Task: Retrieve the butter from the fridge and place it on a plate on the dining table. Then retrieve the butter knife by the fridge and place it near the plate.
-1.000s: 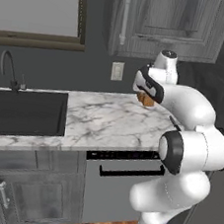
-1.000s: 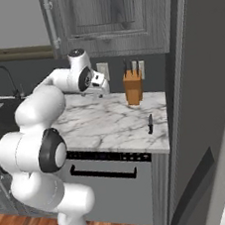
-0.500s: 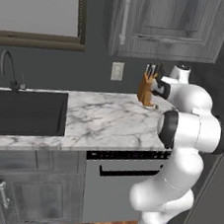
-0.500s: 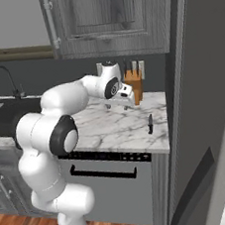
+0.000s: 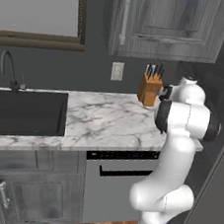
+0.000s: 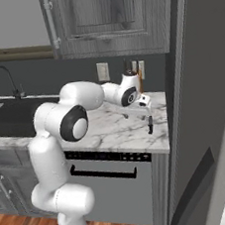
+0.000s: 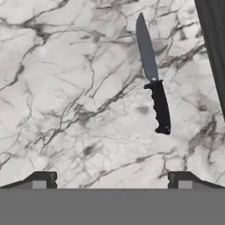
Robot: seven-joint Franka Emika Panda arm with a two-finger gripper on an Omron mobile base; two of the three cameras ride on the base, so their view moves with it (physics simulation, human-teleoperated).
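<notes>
The butter knife (image 7: pixel 154 83), dark with a black handle, lies flat on the marble counter (image 7: pixel 66 88) by the fridge (image 6: pixel 202 98). In the right base view the butter knife (image 6: pixel 150 125) rests near the counter's right end. My gripper (image 6: pixel 137 115) hangs above the counter just left of it, pointing down. In the hand view my gripper (image 7: pixel 112 180) is open, its fingertips (image 7: pixel 41 179) wide apart with bare marble between them, and the knife lies ahead and to the right. The butter, the plate and the dining table are out of view.
A tan knife block (image 5: pixel 150 86) stands at the back of the counter, close behind my hand. A black sink (image 5: pixel 24 110) with a faucet (image 5: pixel 10 69) is to the left. The dishwasher (image 6: pixel 112 179) sits below the counter. Wall cabinets (image 5: pixel 165 21) hang overhead.
My arm has swung right along the counter, from its middle past the knife block to the fridge end, and the hand now points down beside the butter knife.
</notes>
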